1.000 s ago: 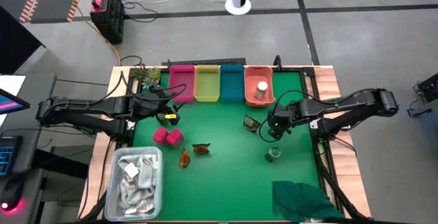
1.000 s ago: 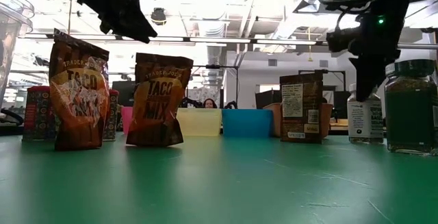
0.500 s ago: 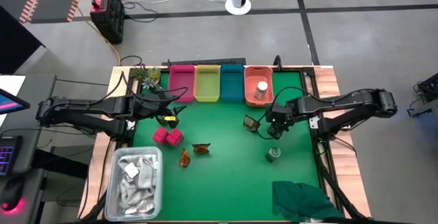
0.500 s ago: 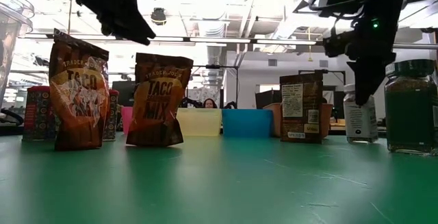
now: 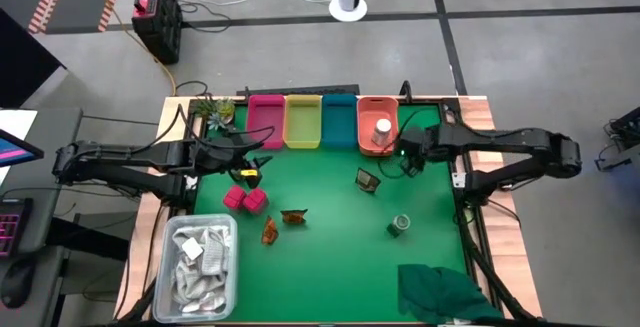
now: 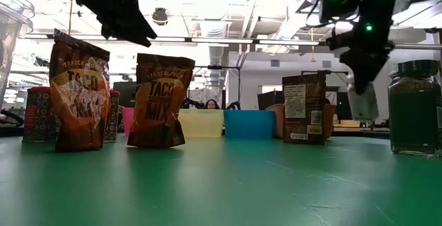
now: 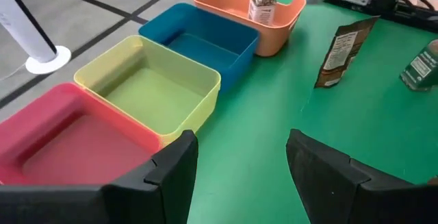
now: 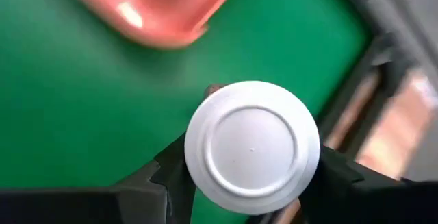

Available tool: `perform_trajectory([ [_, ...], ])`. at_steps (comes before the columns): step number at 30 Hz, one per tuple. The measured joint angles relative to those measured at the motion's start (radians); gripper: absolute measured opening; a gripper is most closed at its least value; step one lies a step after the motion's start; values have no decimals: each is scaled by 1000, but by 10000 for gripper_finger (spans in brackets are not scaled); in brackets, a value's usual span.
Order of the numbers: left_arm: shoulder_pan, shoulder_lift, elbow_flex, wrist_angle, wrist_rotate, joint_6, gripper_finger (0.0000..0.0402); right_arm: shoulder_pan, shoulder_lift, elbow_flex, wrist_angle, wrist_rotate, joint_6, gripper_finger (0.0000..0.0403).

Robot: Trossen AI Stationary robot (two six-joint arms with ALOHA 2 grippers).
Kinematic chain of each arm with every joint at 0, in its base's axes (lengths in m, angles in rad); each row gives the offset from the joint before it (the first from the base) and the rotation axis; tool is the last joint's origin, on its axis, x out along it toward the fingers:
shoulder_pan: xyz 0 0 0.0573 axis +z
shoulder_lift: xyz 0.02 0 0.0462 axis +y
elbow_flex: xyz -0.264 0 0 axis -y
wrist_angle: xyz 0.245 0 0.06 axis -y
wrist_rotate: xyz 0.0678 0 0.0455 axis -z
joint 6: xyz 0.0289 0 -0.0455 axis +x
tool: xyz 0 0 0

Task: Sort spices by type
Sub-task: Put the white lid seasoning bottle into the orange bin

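My right gripper [image 5: 408, 153] is shut on a white-capped jar [image 8: 252, 145] beside the orange bin [image 5: 378, 142]. A second white-capped jar [image 5: 382, 132] stands inside that bin. On the green mat stand a small dark packet [image 5: 367, 179], a green round jar [image 5: 399, 225], two pink cube packets [image 5: 245, 199] and two orange-brown sachets [image 5: 292, 216] [image 5: 269, 230]. My left gripper [image 5: 258, 163] waits open above the mat near the pink bin [image 5: 266, 122], touching nothing. My right gripper pinches the white-capped jar between its two fingers [image 8: 174, 166], one on each side, just below the cap [image 8: 205, 107]. The wrist view looks straight down on the cap. In the low view the jar [image 6: 362, 103] hangs clear of the mat, slightly tilted.
Pink, yellow [image 5: 303, 122], blue [image 5: 339, 120] and orange bins line the far edge. A clear tub of white packets [image 5: 200, 264] sits near left, a dark green cloth [image 5: 445, 292] near right. A small plant [image 5: 215, 110] and a yellow item [image 5: 250, 173] are by my left gripper.
My right gripper has lifted the white-capped jar off the mat and carried it toward the far edge, close to the orange bin. The jar stood on the mat before and now hangs clear.
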Motion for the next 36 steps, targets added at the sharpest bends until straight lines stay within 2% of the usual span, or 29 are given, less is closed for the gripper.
perform_trajectory([
  [5,0,0,0,0,0,-15,213,-97,-2,64,83,97,-145,221],
  [14,-20,0,0,-4,2,-59,213,-205,-3,131,382,96,-446,219],
  [18,-48,0,0,-4,2,-76,213,-238,-2,135,526,22,-525,220],
  [24,-102,0,0,10,-4,-96,213,-304,33,135,611,-180,-539,220],
  [29,-174,0,0,54,-85,-60,212,-357,110,165,594,-263,-557,220],
  [32,-197,0,0,63,-92,-61,212,-379,181,202,574,-309,-562,220],
  [36,-205,19,0,48,-93,-76,212,-399,279,253,552,-319,-571,220],
])
